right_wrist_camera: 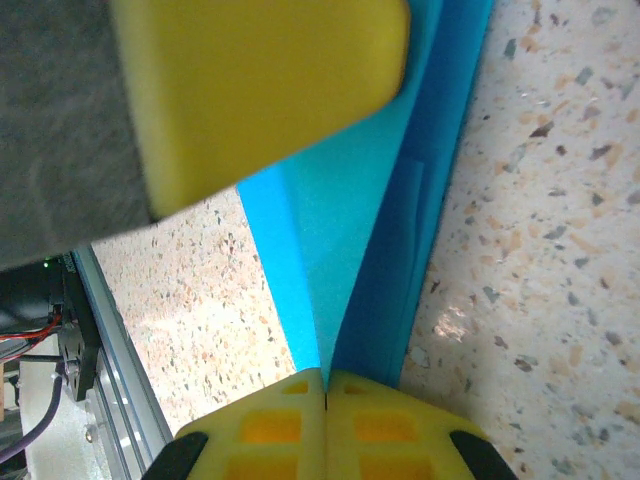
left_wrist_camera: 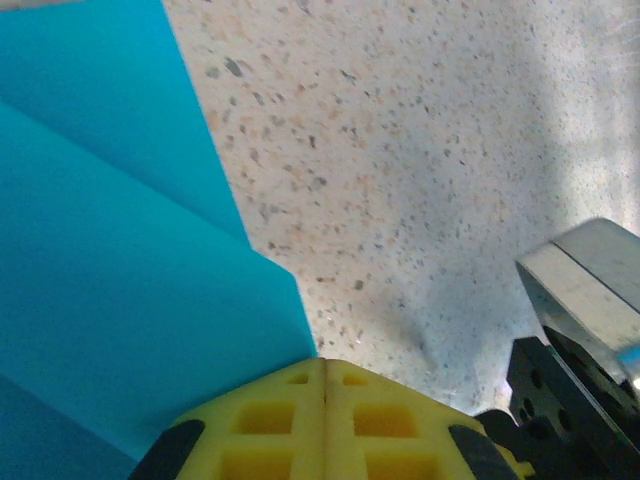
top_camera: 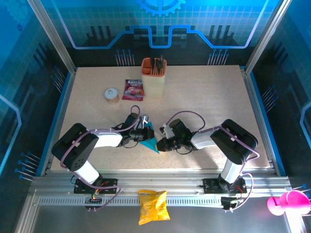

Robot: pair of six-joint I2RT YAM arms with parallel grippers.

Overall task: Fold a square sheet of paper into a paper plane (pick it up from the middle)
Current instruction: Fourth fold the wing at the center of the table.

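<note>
Pinching the blue paper sheet [top_camera: 153, 144], already a pointed wedge at mid-bench [top_camera: 218, 107], the right tool [right_wrist_camera: 325, 374] seems to steady its fold while the left tool [left_wrist_camera: 320, 364] pinches a flap, probably to press the crease.

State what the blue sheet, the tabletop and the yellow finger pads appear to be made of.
The blue sheet: thin matte paper, by its sharp creases and flat layers. The tabletop: speckled beige, faintly glossy, so stone-look laminate or composite; which one is unclear. The yellow finger pads: matte moulded plastic or rubber, with square recesses; hardness cannot be judged.
</note>
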